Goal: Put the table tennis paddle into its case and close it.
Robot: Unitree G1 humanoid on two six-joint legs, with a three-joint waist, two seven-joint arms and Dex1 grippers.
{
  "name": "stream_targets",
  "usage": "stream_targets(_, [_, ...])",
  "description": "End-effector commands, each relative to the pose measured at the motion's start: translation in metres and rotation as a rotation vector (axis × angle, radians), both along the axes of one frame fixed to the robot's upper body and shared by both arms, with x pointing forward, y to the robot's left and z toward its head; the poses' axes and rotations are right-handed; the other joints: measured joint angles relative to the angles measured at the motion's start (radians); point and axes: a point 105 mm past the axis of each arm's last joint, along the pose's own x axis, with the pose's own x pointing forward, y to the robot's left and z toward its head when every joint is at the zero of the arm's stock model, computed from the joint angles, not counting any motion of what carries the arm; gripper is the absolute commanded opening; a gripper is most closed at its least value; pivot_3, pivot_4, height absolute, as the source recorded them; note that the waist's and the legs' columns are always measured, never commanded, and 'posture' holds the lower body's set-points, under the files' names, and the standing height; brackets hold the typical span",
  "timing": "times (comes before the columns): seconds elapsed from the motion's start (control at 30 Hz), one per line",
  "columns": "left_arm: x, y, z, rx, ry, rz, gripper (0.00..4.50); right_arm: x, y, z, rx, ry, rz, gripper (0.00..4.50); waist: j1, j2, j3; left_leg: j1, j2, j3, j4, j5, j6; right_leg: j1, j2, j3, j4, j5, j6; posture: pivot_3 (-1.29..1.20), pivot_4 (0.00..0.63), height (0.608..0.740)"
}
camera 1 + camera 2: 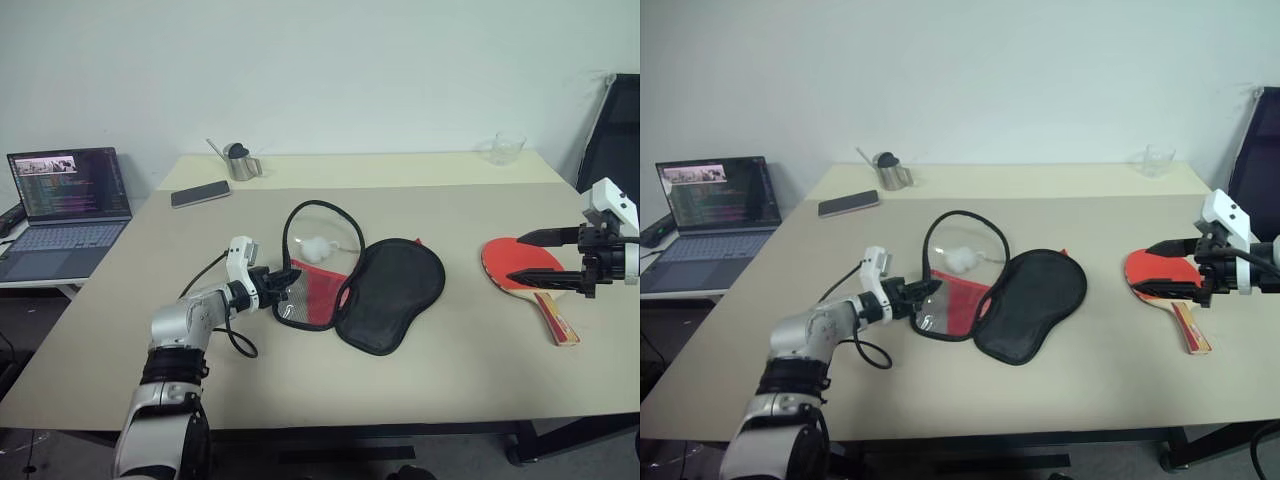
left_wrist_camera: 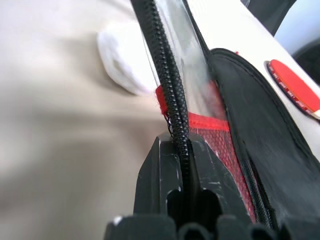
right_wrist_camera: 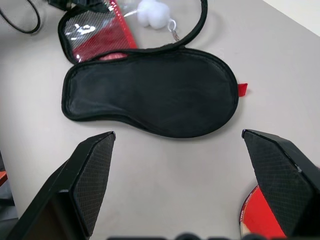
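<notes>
The left tool (image 1: 288, 283) pinches the case (image 1: 385, 290) by its zipper edge; a tug could drag it. The right tool (image 1: 548, 256) hangs wide open over the paddle (image 1: 520, 262) near the tabletop's (image 1: 450, 370) right edge and could miss it.

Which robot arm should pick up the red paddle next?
The right. Its open right gripper hovers well above the table tennis paddle at the table's right side. The left gripper is busy, shut on the zipper edge of the open case, and the paddle lies far from it.
</notes>
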Motion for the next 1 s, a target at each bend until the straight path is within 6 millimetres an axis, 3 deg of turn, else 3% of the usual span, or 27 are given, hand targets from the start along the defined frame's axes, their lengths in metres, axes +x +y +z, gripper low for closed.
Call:
stream_targets(0.03, [0.002,0.003,0.021,-0.017,-0.077,0.075,0.02,0.0,0.004,0.012,0.002,-0.051,0.023,4.5,0.001,0.0,0.0,0.0,0.0,0.0,0.0,0.0,0.0,0.0,0.0,0.0,0.0,0.0,0.0,0.0,0.15,0.74])
stream_targets(0.23, [0.012,0.014,0.022,-0.047,-0.103,0.28,0.02,0.003,0.007,0.012,-0.006,-0.043,0.043,4.5,0.001,0.0,0.0,0.001,0.0,0.0,0.0,0.0,0.0,0.0,0.0,0.0,0.0,0.0,0.0,0.0,0.15,0.74])
stream_targets(0.43, [0.016,0.012,0.018,-0.032,-0.103,0.361,0.02,0.008,0.01,0.014,-0.012,-0.04,0.065,4.5,0.001,0.0,0.0,0.0,0.0,0.0,0.0,0.0,0.0,0.001,0.0,-0.001,0.0,0.0,0.0,0.0,0.15,0.74])
stream_targets(0.77, [0.033,-0.019,0.021,-0.024,-0.111,0.329,0.02,0.014,0.019,0.008,-0.007,-0.029,0.099,4.5,0.006,-0.001,0.0,0.0,0.0,0.0,0.0,0.0,0.0,0.001,0.0,-0.002,-0.001,0.0,0.0,0.0,0.15,0.74])
stream_targets(1.0, [0.026,-0.031,0.018,-0.008,-0.093,0.278,0.02,0.01,0.022,0.001,0.003,-0.012,0.108,4.5,0.007,-0.001,0.0,0.0,0.0,0.0,0.0,0.0,0.0,0.001,0.0,-0.002,-0.002,0.0,0.0,0.0,0.15,0.74])
